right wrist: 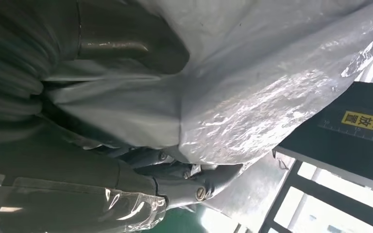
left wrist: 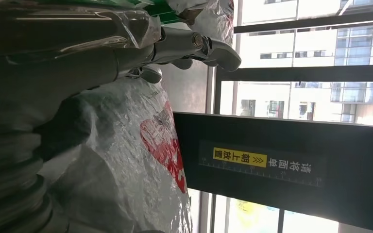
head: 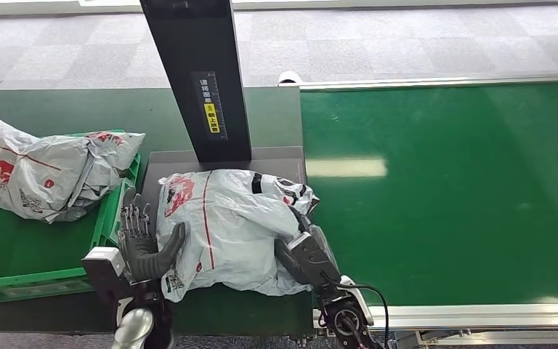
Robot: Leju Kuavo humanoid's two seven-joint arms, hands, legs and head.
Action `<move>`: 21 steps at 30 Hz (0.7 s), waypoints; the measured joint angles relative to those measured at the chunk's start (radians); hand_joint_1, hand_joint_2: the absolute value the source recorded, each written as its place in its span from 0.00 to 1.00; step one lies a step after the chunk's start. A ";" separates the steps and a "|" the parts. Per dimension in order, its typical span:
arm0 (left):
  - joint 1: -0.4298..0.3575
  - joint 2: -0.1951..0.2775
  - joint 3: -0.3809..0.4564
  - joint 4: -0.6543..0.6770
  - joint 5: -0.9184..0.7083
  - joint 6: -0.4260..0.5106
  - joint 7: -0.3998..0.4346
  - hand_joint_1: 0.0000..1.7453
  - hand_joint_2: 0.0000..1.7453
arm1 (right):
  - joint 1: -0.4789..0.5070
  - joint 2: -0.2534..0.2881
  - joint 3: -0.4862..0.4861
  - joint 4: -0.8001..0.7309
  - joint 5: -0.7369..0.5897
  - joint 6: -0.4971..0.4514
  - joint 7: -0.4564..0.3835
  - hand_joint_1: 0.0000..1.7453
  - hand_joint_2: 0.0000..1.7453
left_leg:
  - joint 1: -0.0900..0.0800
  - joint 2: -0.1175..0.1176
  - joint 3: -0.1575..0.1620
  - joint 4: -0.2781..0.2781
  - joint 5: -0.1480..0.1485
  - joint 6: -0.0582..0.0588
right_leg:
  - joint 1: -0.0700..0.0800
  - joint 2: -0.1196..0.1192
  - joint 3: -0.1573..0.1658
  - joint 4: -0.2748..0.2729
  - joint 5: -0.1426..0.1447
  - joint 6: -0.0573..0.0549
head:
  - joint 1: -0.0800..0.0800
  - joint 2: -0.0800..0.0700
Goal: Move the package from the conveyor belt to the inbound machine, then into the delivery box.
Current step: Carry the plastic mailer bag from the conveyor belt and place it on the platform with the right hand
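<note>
On the grey platform of the inbound machine (head: pixel 189 161), right at the foot of its black upright column (head: pixel 200 80), a white-grey plastic mailer package (head: pixel 225 229) with red print is lying, pretty crumpled. It's flanked by both hands. The left hand (head: pixel 139 243) is pressed flat against the package's left side, thumb laid on top of the plastic and fingers pointing up along the edge, so it's touching rather than wrapped around anything. The right hand (head: pixel 301 258) is tucked against the package's right lower side, with the plastic bulging over it; in the right wrist view the fingers (right wrist: pixel 194 177) are seen under the bag's film, but whether they're actually clamped on it can't be told.

Just left of the platform, a green plastic delivery box (head: pixel 105 218) is parked, and a second grey mailer bag (head: pixel 47 171) with red markings is slumped over its rim. To the right, the green conveyor belt (head: pixel 450 189) is stretched out with a silver frame along its edges. A yellow label (head: pixel 211 116) with black characters is stuck on the column.
</note>
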 joint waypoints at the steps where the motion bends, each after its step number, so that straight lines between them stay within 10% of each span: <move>1: -0.001 0.000 0.001 0.000 -0.001 0.003 0.000 0.00 1.00 | 0.003 -0.004 -0.001 -0.006 0.008 -0.008 -0.007 0.00 1.00 | 0.000 0.000 0.000 0.000 0.000 0.000 | 0.000 0.000 0.000 0.000 0.000 0.000 | 0.000 0.000; 21: 0.025 0.005 0.068 -0.081 -0.024 -0.035 0.000 0.00 1.00 | 0.130 -0.072 -0.251 -0.288 -0.113 -0.001 -0.078 0.00 1.00 | 0.000 0.000 0.000 0.000 0.000 0.000 | 0.000 0.000 0.000 0.000 0.000 0.000 | 0.000 0.000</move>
